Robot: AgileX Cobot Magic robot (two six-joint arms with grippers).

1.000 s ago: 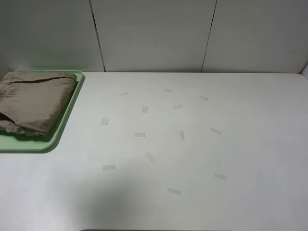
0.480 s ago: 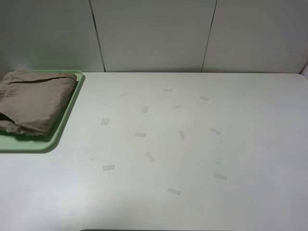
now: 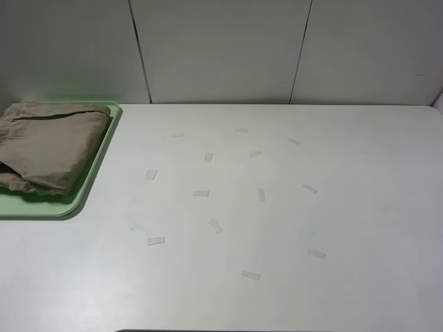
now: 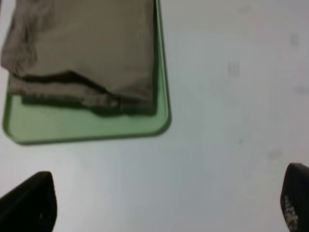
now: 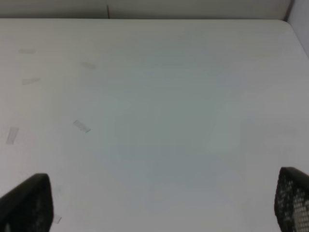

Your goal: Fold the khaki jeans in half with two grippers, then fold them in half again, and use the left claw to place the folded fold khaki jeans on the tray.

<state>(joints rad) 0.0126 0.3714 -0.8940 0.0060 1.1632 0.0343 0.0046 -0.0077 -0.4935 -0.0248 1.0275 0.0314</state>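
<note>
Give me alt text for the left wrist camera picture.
Folded khaki jeans lie on a mint-green tray set on a white table. The left pincer is open and holds nothing; only its two dark fingertips show at the picture's corners.

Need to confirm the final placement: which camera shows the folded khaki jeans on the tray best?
The left wrist view: the khaki jeans lie folded on the tray, whose near rim and corners show fully. The exterior high view shows them at its left edge, with the tray cropped. The right wrist view shows neither.
</note>
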